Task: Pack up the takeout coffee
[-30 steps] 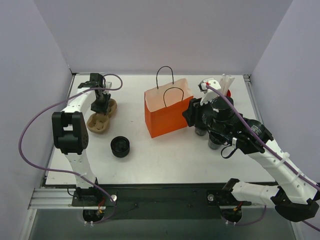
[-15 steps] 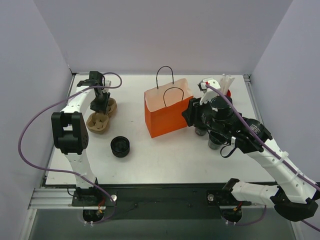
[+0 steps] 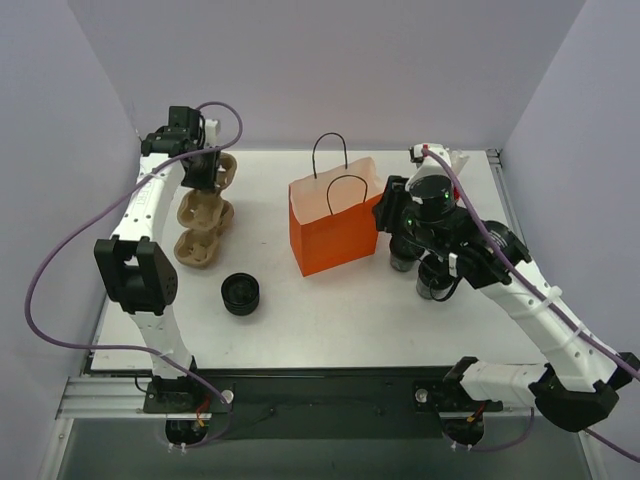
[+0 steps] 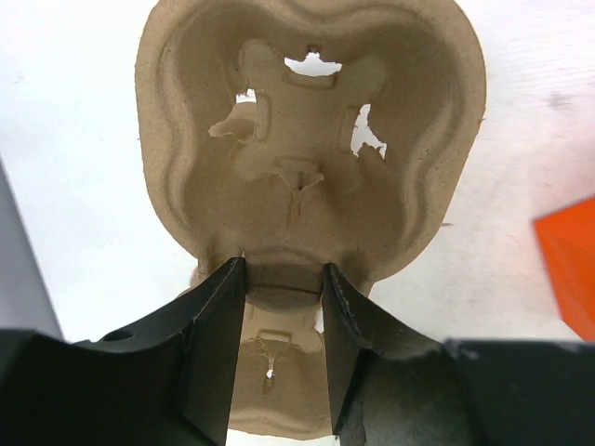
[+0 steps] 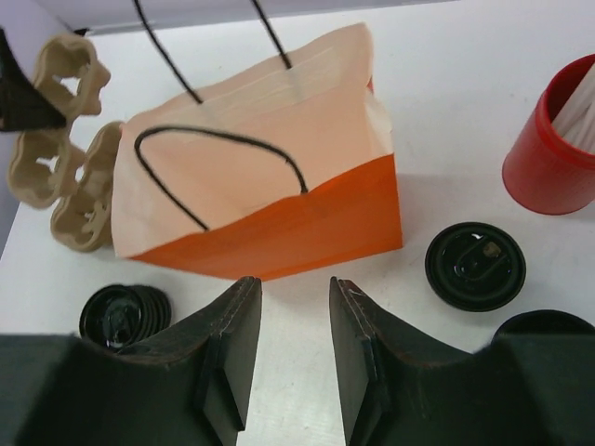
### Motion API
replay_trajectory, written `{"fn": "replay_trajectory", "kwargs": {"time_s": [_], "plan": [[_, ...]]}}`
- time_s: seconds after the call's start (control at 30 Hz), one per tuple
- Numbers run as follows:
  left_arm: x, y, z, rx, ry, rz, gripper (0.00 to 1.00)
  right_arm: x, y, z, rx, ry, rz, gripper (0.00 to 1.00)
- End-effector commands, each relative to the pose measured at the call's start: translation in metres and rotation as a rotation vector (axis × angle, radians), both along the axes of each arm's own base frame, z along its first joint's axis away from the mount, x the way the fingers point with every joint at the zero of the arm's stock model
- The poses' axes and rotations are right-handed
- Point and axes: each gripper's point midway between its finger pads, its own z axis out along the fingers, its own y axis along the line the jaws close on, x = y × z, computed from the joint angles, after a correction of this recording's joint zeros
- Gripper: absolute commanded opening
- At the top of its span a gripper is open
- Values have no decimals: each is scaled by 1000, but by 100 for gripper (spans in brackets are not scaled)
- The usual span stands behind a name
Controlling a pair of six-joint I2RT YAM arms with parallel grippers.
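Evidently prep: left claw clenched on the pulp carrier's middle bridge, likely readying it for the cup. Meanwhile right claw hangs released, empty, facing the orange bag; takeout coffee stands on the worktop just beside the bag — unpacked.

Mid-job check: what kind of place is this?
Likely a lab test cell staged as a coffee counter: plain walls around a white table, an orange paper bag, a cardboard cup carrier.

This is a robot laboratory cell: plain lilac walls stand beyond the left gripper and the right gripper, a white table lies under them, and purple cables (loose, in plain sight) trail behind them.
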Motion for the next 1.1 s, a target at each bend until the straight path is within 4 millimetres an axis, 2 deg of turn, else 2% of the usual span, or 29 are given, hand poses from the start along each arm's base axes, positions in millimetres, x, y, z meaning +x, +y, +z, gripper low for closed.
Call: {"fn": "replay_trajectory", "kwargs": {"time_s": [0.0, 0.07, 0.1, 0.2, 0.23, 0.27, 0.33, 0.4, 0.53, 0.6, 0.67, 0.77, 0.93, 1.07], "plan": [[-11, -59, 52, -133, -110, -125, 30, 35, -19, 26, 61, -52, -242, 37], [-13, -79, 63, -133, -134, -166, 30, 47, -20, 31, 97, -53, -296, 37], [-18, -100, 73, -139, -155, -214, 30, 52, -24, 38, 111, -67, -327, 38], [-27, -129, 87, -216, -174, -228, 29, 64, -46, 36, 172, -57, -461, 40], [-32, -146, 92, -244, -186, -263, 30, 68, -50, 34, 204, -48, -496, 40], [-33, -152, 96, -256, -197, -260, 30, 75, -61, 32, 215, -44, -535, 40], [-37, -164, 113, -266, -238, -272, 30, 85, -61, 23, 212, -9, -533, 41], [-39, -167, 121, -274, -247, -262, 30, 94, -72, 16, 226, 14, -564, 43], [-42, -160, 142, -277, -300, -200, 29, 106, -55, -7, 268, 121, -482, 45], [-44, -145, 144, -240, -294, -115, 29, 107, -46, -16, 261, 156, -435, 45], [-47, -140, 155, -242, -320, -90, 28, 105, -40, -32, 254, 201, -412, 45], [-55, -138, 171, -267, -354, -80, 27, 103, -36, -43, 255, 235, -406, 44], [-69, -154, 197, -361, -408, -148, 27, 107, -24, -57, 244, 288, -344, 44], [-87, -176, 216, -433, -435, -248, 28, 103, -16, -72, 229, 340, -291, 41]]}}
